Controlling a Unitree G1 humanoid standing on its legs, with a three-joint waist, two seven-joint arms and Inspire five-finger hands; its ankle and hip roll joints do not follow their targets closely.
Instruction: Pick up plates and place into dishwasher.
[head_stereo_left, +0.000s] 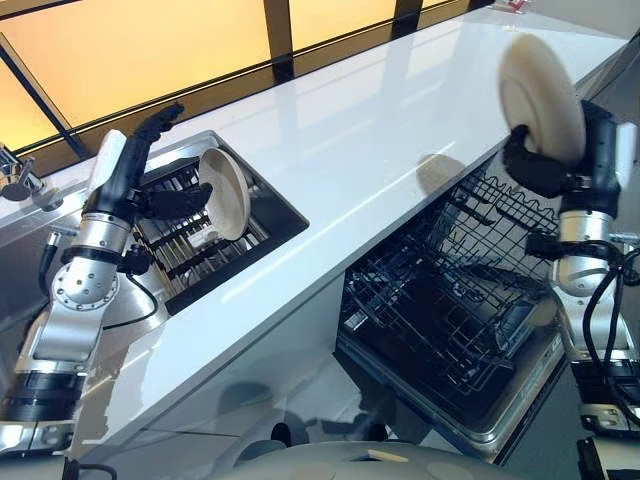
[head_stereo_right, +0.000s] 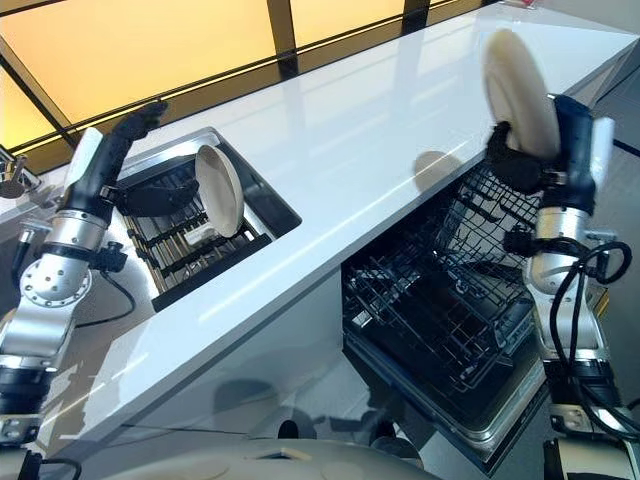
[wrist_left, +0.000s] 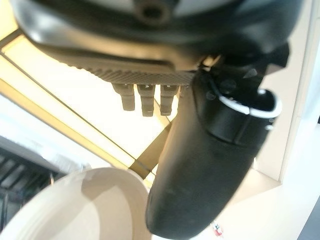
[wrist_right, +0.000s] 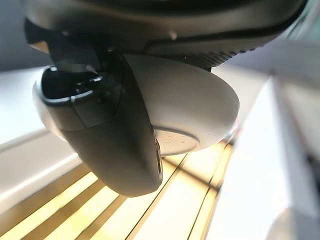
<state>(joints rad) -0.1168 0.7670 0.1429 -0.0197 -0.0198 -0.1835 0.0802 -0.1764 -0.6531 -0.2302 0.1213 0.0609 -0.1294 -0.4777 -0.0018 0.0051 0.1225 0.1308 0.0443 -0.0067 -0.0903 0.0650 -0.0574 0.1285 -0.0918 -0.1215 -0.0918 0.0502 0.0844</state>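
A: Above the open dishwasher rack (head_stereo_left: 455, 290), what is up there?
B: The right hand (head_stereo_left: 560, 165), fingers clamped round a cream plate (head_stereo_left: 540, 95) held on edge.
A: And by the sink (head_stereo_left: 265, 195)?
B: A second plate (head_stereo_left: 225, 192) stands in its rack; the left hand (head_stereo_left: 140, 165), fingers straight, thumb seemingly touching it.

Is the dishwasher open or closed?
Open. The dishwasher has its door dropped down and its black wire rack pulled out from under the white counter.
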